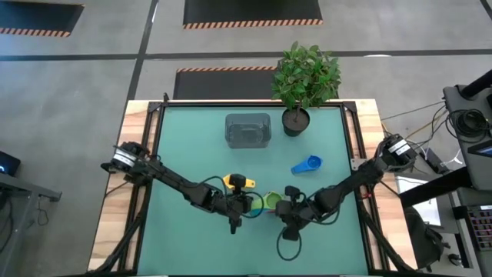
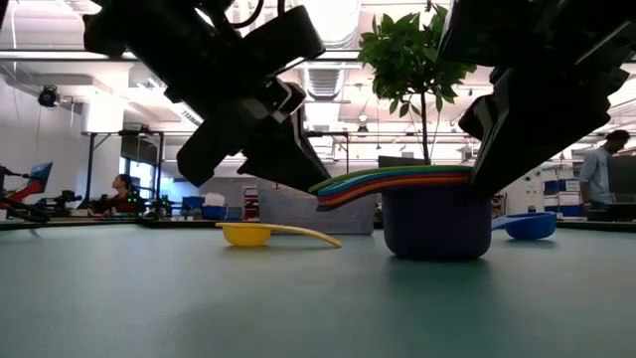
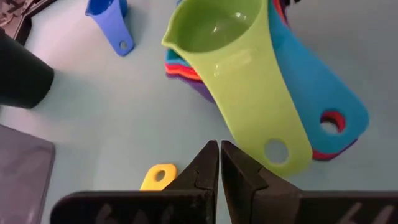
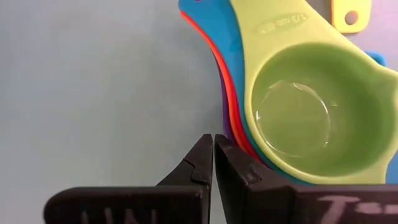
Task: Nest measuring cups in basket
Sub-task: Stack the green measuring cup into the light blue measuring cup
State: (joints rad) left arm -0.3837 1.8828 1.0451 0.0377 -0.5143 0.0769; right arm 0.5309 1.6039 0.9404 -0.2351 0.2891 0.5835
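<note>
A nested stack of measuring cups (image 1: 257, 203) stands on the green mat, a green cup (image 3: 214, 31) on top, with blue, red and purple below. The handles (image 2: 397, 181) fan out toward my left gripper (image 3: 219, 149), which is shut at their free ends. My right gripper (image 4: 213, 143), also shut, stands at the bowl side of the stack (image 4: 231, 134). A yellow cup (image 1: 230, 182) and a blue cup (image 1: 307, 165) lie loose on the mat. The grey basket (image 1: 247, 129) sits toward the far edge. My left gripper has its shut fingertips (image 3: 210, 152) slanting down beside the green handle's free end (image 3: 273, 149); I cannot tell whether they touch it. My right gripper has its shut fingertips (image 4: 224, 149) slanting down right beside the stack's purple and red wall (image 4: 227, 127); I cannot tell whether they touch it. The stack rests on the mat.
A potted plant (image 1: 304, 77) stands at the far edge, right of the basket. The mat's raised frame (image 1: 154, 154) runs along the sides. Bare mat lies toward the near edge and along the left side.
</note>
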